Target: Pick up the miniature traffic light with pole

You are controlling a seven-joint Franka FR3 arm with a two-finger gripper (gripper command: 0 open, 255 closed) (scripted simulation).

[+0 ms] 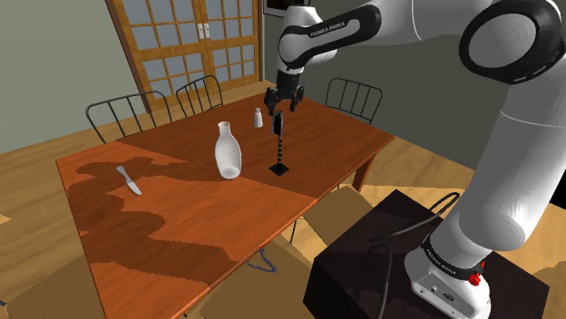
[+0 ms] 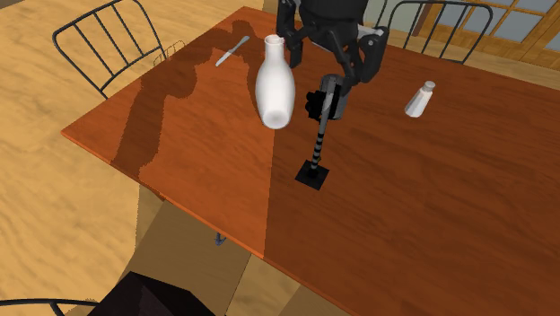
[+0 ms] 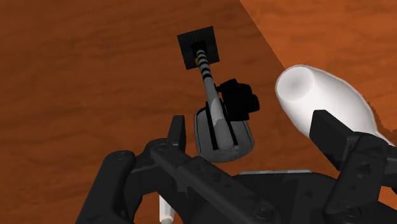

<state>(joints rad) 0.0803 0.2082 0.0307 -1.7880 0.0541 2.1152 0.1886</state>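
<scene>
Hard, moderately bright light. A large, hard-edged shadow darkens the table (image 1: 181, 227) toward the shoulder view's left.

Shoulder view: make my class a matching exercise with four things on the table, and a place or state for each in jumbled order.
Things:
1. traffic light
2. white bottle
3. knife
4. shaker

Descriptions:
A. lies flat, farthest toward the view's left
B. small, farthest back on the table
C. upright on a square black base
D. tallest white thing, narrow neck and wide body

Pairs: 1-C, 2-D, 3-A, 4-B.
</scene>
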